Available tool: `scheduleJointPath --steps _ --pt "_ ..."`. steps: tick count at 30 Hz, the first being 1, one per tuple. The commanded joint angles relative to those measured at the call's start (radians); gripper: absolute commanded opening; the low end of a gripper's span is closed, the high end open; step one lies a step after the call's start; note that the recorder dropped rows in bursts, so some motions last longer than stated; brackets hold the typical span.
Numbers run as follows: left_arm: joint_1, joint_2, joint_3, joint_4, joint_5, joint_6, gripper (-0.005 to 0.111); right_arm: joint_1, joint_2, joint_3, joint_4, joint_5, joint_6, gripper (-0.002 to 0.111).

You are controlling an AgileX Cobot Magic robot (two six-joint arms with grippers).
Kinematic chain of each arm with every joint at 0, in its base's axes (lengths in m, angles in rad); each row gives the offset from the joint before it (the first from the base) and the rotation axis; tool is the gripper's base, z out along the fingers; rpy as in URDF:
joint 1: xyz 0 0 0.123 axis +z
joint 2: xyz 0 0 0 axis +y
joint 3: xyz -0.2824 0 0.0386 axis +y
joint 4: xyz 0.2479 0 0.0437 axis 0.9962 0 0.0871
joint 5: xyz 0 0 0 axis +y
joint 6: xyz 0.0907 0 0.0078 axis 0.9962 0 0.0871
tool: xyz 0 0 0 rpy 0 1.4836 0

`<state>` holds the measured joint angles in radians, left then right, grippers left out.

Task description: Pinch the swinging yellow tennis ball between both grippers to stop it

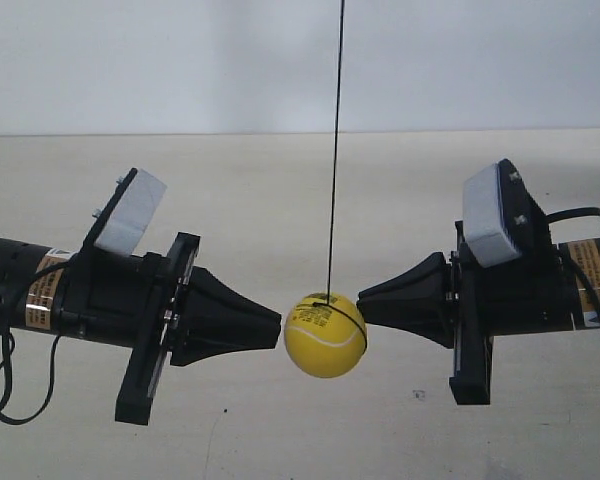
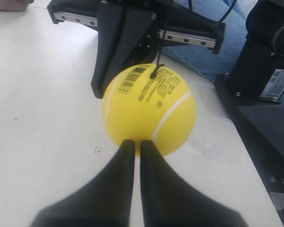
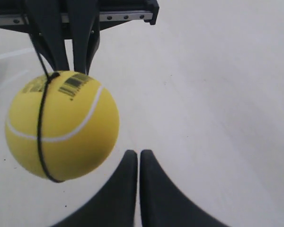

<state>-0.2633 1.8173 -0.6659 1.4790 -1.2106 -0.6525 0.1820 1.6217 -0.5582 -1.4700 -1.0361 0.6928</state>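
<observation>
Black fingers [image 2: 125, 161] of the left claw [image 2: 134, 143] fill the near edge of its wrist view. They are clenched to a thin slit with nothing between them, and their tips are just short of the yellow tennis ball [image 2: 149, 111]. Only this view shows the barcode sticker [image 2: 131, 81] and print too blurred to read.

The right claw [image 3: 134, 153] is likewise clenched on nothing. In its wrist view the ball sits off to one side of the tips, and I cannot tell whether they touch.

In the exterior view, the claw at the exterior view's left [image 1: 278, 330] stops just short of the ball's side. The ball hangs above the pale surface [image 1: 280, 200] on a thin dark string [image 1: 335, 150] that is cut off at the top edge. The claw at the exterior view's right [image 1: 362, 305] reaches the ball's upper side. Both arm bodies are cut off at the edges. In each wrist view the ball hides the opposite claw's tip.
</observation>
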Motion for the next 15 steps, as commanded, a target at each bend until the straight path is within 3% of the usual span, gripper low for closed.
scheduleJointPath --steps 1,15 --pt "0.003 -0.008 -0.005 0.004 -0.010 -0.005 0.005 -0.004 -0.006 -0.002 0.002 -0.004 0.000 0.000" --pt "0.044 -0.008 -0.032 0.066 -0.010 -0.090 0.005 -0.004 -0.006 -0.002 0.058 0.021 -0.033 0.000"
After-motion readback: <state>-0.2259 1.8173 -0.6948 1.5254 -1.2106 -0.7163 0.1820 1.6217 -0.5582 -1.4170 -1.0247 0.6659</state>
